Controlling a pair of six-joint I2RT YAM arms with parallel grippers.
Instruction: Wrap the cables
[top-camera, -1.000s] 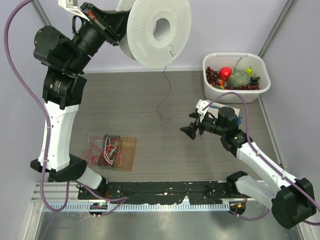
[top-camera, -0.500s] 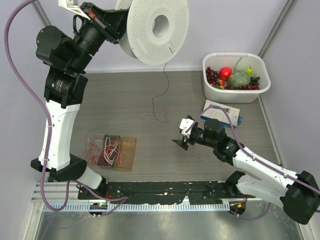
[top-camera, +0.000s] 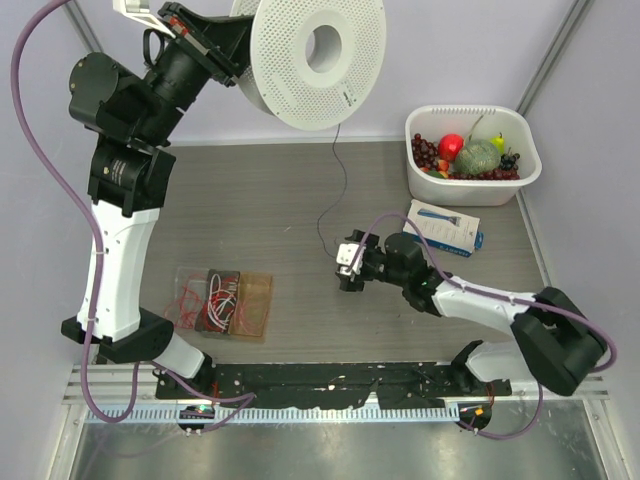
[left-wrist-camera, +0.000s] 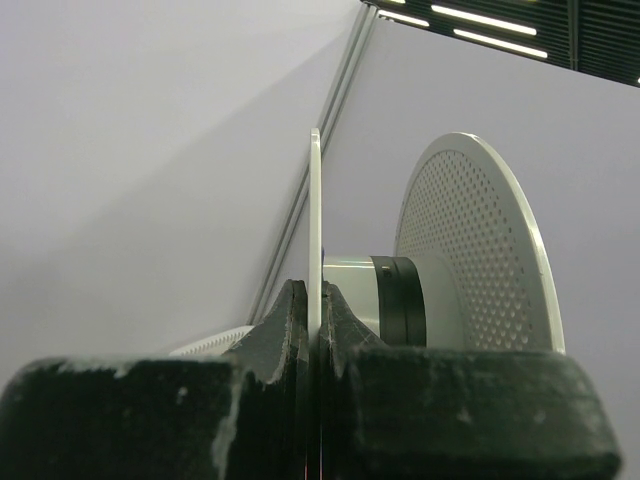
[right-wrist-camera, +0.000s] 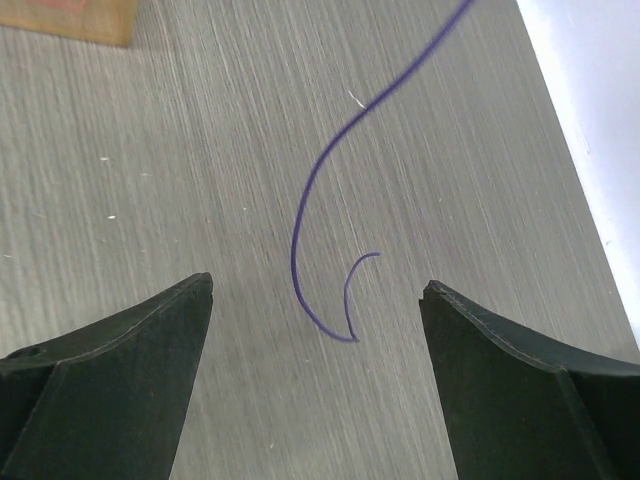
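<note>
From above, the left end effector (top-camera: 232, 55) holds the spool (top-camera: 318, 60) high over the far edge of the desk (top-camera: 250, 200) so its wire (top-camera: 343, 170) hangs to mid-desk; left wrist: jaws pinched on the spool's rim; right wrist: the right end effector (right-wrist-camera: 315, 292) gapes wide astride the wire's curled tip, likely to catch it.

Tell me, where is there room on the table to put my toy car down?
Bare grey tabletop lies between the black-and-white left arm and the thin dark wire, behind the clear plastic tray of red wires. More lies between that tray and the open right gripper. The right side is crowded: white tub of fruit, white-and-blue box.
</note>
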